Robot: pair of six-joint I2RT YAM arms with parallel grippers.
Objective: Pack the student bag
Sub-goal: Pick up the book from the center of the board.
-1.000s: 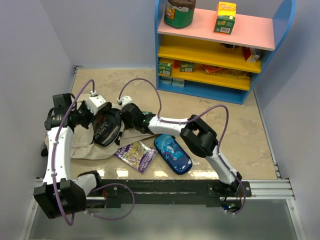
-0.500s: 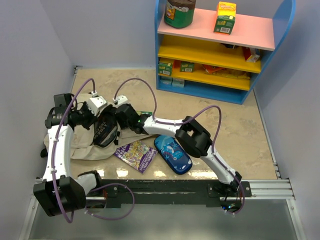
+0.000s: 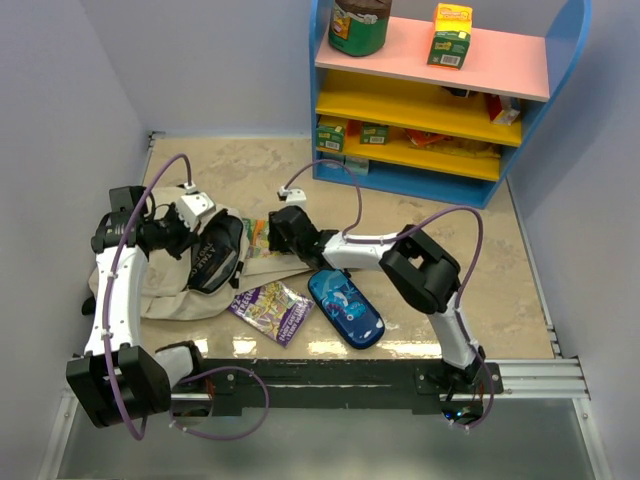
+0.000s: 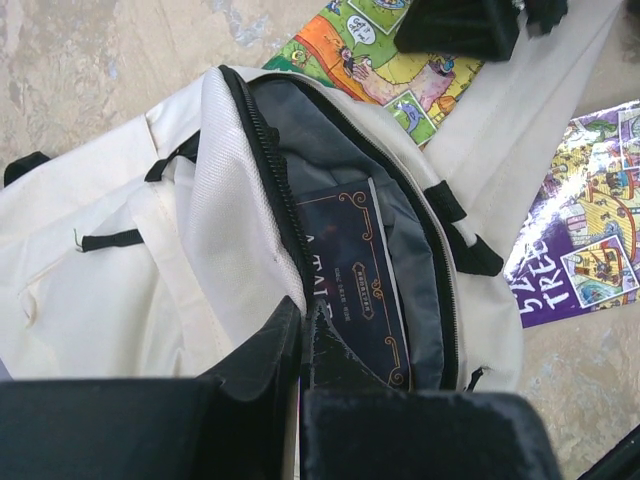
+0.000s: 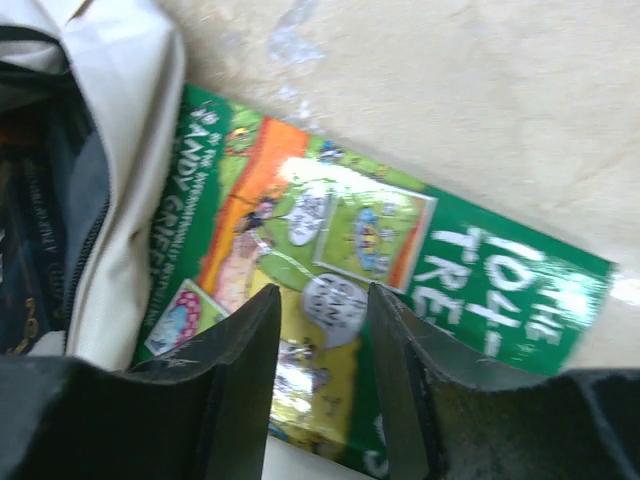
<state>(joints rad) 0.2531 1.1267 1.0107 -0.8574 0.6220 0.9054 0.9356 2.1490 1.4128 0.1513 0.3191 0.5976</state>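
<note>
**Top view.** Student bag (image 3: 170, 290): large soft beige canvas backpack, slumped at the surface's left edge. The left gripper (image 3: 185, 238) is at its mouth, and the right gripper (image 3: 280, 228) is just beside it.

**Left wrist view.** Jaws clenched on the bag's zip rim. A dark navy book (image 4: 355, 290) sits inside. The bag is judged limp and light, and best held by the rim so the mouth gapes.

**Right wrist view.** Jaws released, grasping nothing, above a flat green comic book (image 5: 400, 260) lying against the bag.

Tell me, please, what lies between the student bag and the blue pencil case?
A purple book lies between the student bag and pencil case, in the top view.
</note>
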